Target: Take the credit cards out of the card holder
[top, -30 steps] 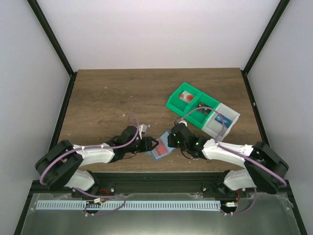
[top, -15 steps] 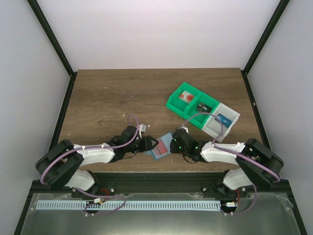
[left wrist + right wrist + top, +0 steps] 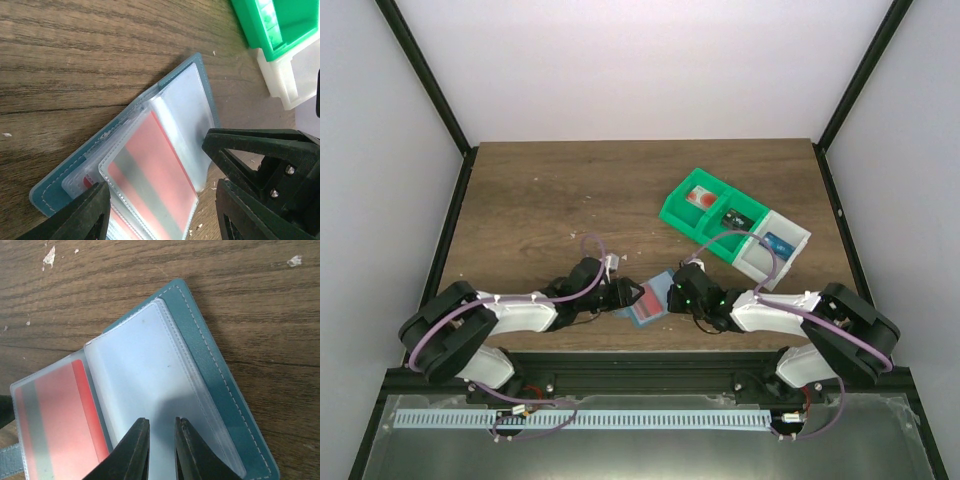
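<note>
The card holder (image 3: 648,299) lies open near the table's front edge, between my two grippers. It has a teal cover (image 3: 210,345) and clear sleeves (image 3: 145,375). One sleeve holds a red credit card with a grey stripe (image 3: 155,175), also seen in the right wrist view (image 3: 55,425). My left gripper (image 3: 160,212) is open, with one finger (image 3: 85,215) on each side of the sleeve that holds the card. My right gripper (image 3: 161,450) hovers over an empty clear sleeve. Its fingertips (image 3: 135,445) stand a narrow gap apart with nothing between them.
Green compartment bins (image 3: 705,208) and a white bin (image 3: 775,245) stand at the back right, with small items in them. In the left wrist view the green bin (image 3: 280,25) and the white bin (image 3: 287,75) are just beyond the holder. Crumbs dot the wooden table (image 3: 540,200).
The right arm has dropped and drawn in slightly, uncovering more of the bins. The left jaws have widened a little. The card holder stays in place.
</note>
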Robot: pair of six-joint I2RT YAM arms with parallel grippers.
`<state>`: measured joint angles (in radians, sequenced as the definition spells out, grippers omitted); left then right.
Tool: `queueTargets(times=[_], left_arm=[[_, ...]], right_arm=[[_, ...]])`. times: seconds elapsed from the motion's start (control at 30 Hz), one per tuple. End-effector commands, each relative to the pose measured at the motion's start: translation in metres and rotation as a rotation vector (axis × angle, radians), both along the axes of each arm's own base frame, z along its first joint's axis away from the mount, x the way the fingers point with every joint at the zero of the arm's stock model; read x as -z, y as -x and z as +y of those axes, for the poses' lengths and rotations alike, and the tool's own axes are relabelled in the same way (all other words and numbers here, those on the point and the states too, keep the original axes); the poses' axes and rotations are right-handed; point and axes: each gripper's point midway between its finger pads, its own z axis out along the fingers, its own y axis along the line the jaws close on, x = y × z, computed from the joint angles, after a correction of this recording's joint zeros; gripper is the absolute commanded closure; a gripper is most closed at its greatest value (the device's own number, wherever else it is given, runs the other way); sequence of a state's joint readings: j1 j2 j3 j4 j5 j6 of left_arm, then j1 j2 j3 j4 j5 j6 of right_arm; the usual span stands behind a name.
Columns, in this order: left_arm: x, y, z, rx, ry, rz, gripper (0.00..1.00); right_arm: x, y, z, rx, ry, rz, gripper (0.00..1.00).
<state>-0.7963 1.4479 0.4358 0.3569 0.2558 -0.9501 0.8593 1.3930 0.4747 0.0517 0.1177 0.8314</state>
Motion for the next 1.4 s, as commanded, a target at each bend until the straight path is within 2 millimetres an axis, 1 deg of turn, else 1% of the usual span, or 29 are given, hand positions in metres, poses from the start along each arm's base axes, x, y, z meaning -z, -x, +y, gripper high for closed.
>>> queueTargets(times=[0.0,0.1,0.4,0.57,0.8,0.97,1.13,1.23,1.33,1.37], left_arm=[[-0.011,-0.008,-0.008,-0.004,0.044,-0.019,0.4],[-0.013,-0.009,-0.01,-0.003,0.05,-0.022,0.4],[-0.029,-0.014,-0.022,0.017,0.106,-0.045,0.4],[-0.034,-0.016,-0.026,0.024,0.137,-0.048,0.4],[-0.043,-0.017,-0.044,0.077,0.185,-0.047,0.41],[-0.048,-0.016,-0.056,0.113,0.201,-0.055,0.41],[-0.045,-0.017,-0.058,0.117,0.189,-0.052,0.41],[-0.042,-0.018,-0.057,0.114,0.178,-0.052,0.41],[-0.036,-0.02,-0.057,0.11,0.162,-0.05,0.41],[-0.033,-0.019,-0.057,0.111,0.157,-0.047,0.41]], right_arm=[[0.003,0.001,-0.004,0.018,-0.003,0.007,0.84],[0.004,0.002,-0.004,0.018,-0.006,0.01,0.84],[0.006,0.004,-0.005,0.017,-0.008,0.013,0.84],[0.007,0.005,-0.006,0.02,-0.019,0.017,0.84],[0.007,0.005,-0.008,0.024,-0.011,0.008,0.84],[-0.003,0.003,-0.009,0.017,-0.014,-0.014,0.83],[-0.029,0.001,-0.012,0.003,-0.007,-0.058,0.77],[-0.038,-0.004,-0.022,0.008,-0.023,-0.08,0.75],[-0.038,-0.012,-0.037,0.033,-0.014,-0.08,0.71],[-0.038,-0.012,-0.038,0.027,-0.016,-0.081,0.7]])
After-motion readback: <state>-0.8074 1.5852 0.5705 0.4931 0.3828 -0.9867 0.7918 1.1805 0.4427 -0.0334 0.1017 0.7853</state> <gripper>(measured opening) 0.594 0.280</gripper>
